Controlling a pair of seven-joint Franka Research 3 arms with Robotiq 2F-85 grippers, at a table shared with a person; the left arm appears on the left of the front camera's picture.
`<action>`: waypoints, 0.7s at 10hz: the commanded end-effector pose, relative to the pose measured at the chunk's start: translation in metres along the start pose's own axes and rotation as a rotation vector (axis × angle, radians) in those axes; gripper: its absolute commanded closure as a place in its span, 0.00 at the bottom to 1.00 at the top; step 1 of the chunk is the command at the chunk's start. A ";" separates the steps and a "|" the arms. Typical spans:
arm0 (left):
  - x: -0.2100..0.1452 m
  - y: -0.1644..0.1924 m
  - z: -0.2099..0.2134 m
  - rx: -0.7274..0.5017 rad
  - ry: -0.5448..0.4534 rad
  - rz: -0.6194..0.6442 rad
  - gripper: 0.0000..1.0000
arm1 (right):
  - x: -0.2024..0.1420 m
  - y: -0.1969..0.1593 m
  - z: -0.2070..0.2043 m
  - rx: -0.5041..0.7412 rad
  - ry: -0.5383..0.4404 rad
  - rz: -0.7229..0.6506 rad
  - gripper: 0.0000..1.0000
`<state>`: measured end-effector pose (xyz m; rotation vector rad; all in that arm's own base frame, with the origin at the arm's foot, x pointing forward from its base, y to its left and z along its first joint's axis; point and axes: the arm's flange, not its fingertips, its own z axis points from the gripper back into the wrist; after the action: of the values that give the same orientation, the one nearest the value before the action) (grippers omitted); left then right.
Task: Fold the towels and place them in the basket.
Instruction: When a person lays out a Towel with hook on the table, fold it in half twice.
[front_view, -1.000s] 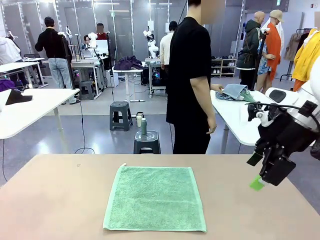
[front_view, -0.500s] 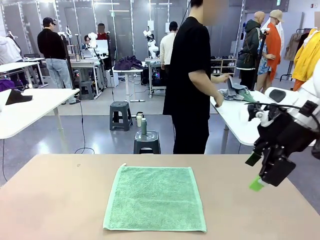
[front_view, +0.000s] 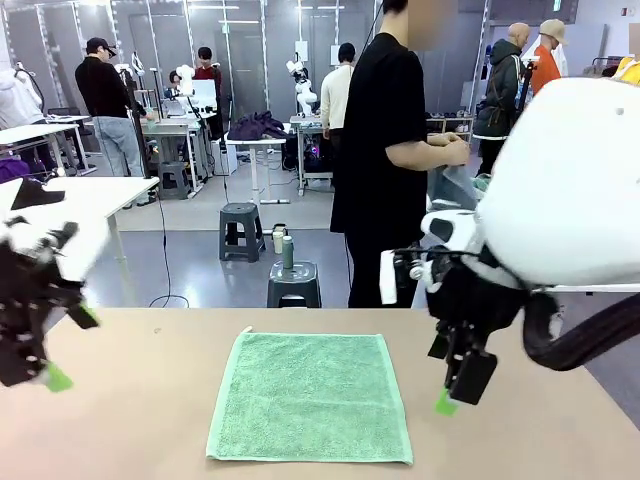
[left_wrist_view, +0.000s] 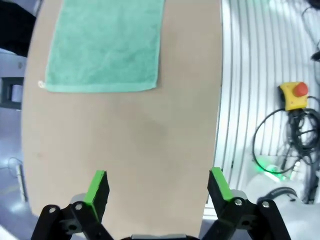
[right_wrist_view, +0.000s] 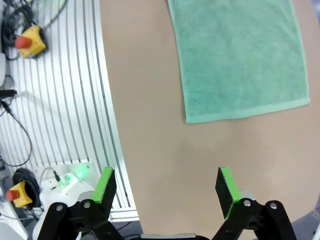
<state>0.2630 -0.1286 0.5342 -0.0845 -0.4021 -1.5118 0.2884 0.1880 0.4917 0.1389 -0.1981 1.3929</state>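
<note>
Towel lies flat, unfolded, mid-tabletop. Left end effector released, left of towel. Right end effector released, near towel's right edge.

In the front view the left gripper is a dark smear at the picture's left edge. Its fingers cannot be told apart, only two green pads stand out, and its body is cut off by that edge. The right gripper is seen nearly edge-on there, so the gap between its fingers cannot be judged. The right arm hides whatever lies beyond it, including the lower part of the grey cloth in the person's hands, and the table hides the person's lower legs. In both wrist views the towel runs off the top edge — its far hem cannot be seen.
</note>
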 end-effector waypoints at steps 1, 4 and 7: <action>0.019 0.012 -0.034 -0.007 0.061 -0.012 0.00 | 0.021 -0.013 -0.016 -0.005 0.088 -0.013 0.00; 0.041 0.012 -0.084 -0.061 0.094 -0.076 0.00 | 0.041 -0.030 -0.054 -0.024 0.178 -0.003 0.00; 0.049 0.005 -0.121 -0.042 0.109 -0.065 0.00 | 0.053 -0.037 -0.089 -0.039 0.203 0.007 0.00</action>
<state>0.2968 -0.2051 0.4540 -0.0728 -0.2645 -1.6145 0.3342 0.2401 0.4217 0.0001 -0.0498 1.4242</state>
